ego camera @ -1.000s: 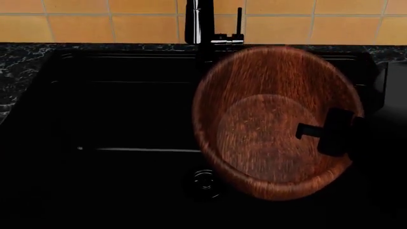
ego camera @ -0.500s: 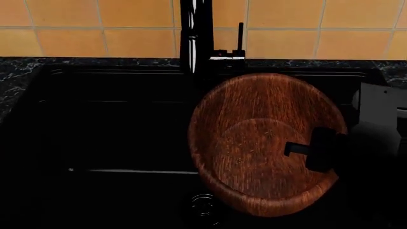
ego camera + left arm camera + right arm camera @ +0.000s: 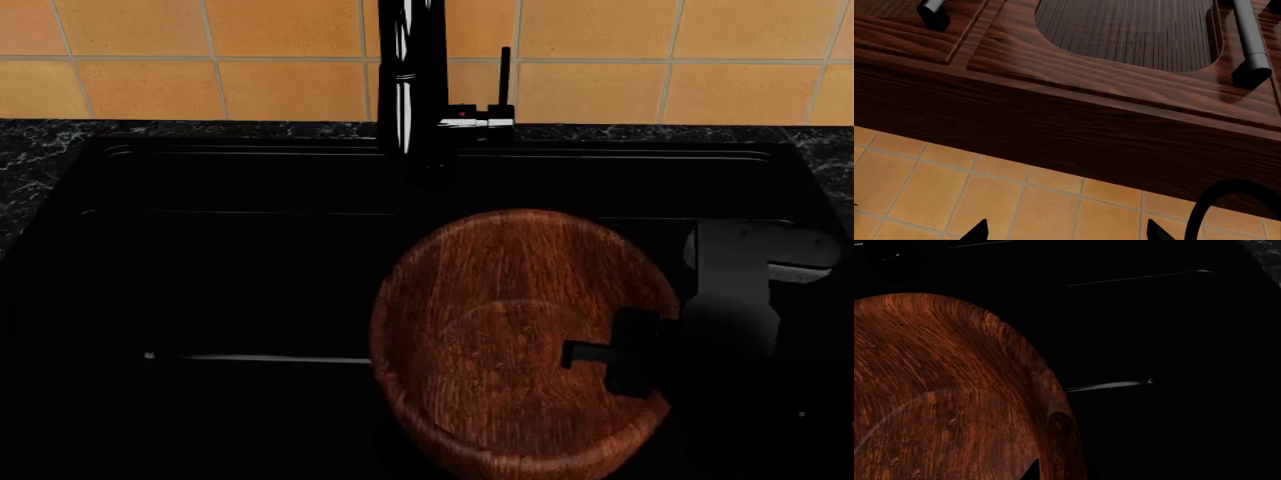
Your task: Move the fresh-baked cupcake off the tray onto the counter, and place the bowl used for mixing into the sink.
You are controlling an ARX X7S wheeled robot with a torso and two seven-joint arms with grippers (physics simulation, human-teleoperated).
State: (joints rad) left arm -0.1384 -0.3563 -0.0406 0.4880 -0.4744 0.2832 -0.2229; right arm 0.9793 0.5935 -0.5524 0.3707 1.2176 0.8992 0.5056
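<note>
The bowl (image 3: 514,340) hangs tilted inside the sink (image 3: 200,260), toward its right front corner, below the faucet (image 3: 411,75). The right tool (image 3: 627,355) is clamped on the bowl's right rim, one finger inside the wall, evidently so the bowl can be lowered rather than dropped. The left tool (image 3: 1064,231) is raised toward cabinets with fingertips spread and empty, clear of the work. Cupcake and tray are out of view.
</note>
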